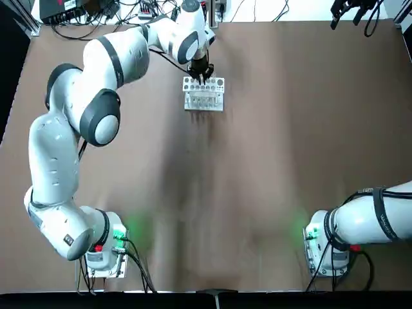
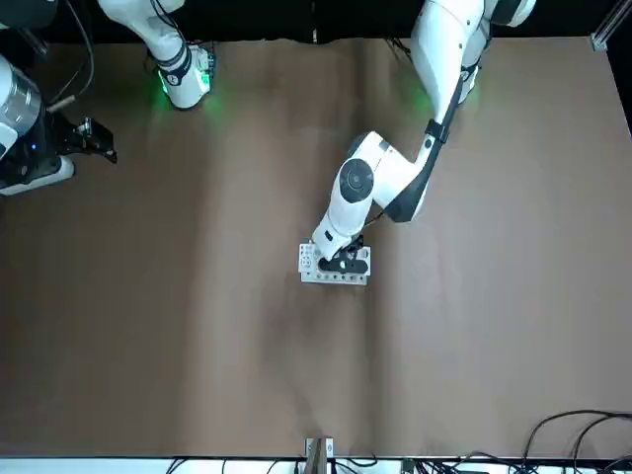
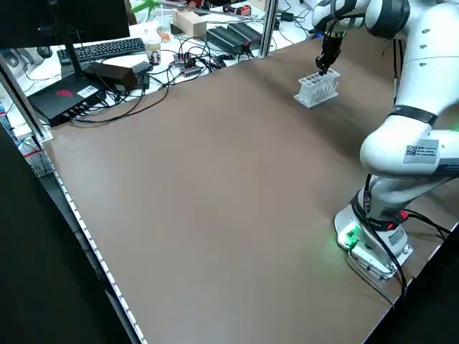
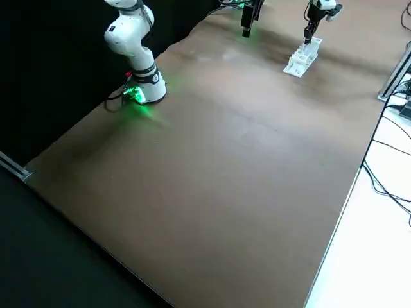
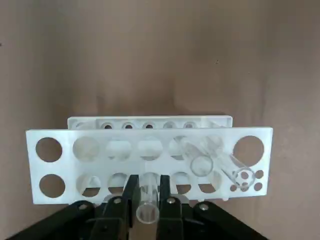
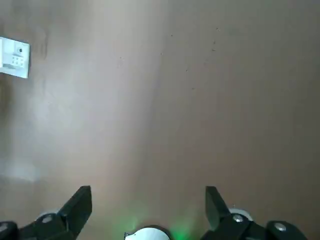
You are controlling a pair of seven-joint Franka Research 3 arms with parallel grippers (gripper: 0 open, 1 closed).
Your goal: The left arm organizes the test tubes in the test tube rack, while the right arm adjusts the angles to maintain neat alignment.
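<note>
**Over the rack, one tube pinched and two leaning**

Near the middle of the table sits the test tube rack (image 5: 150, 150), white plastic, two rows of round holes. I have the left gripper (image 5: 147, 200) directly above it, jaws closed narrowly on a clear glassy tube (image 5: 148, 197) over the near row. Two more tubes (image 5: 220, 160) lie tilted across neighbouring holes. Slick glass could slip or snag a hole's rim if I descend off-axis. My right gripper (image 6: 147, 205) hangs wide open and empty, well apart, over bare brown table (image 6: 200, 100).

Brown table (image 3: 215, 179), cluttered desk (image 3: 107, 54) beyond
</note>
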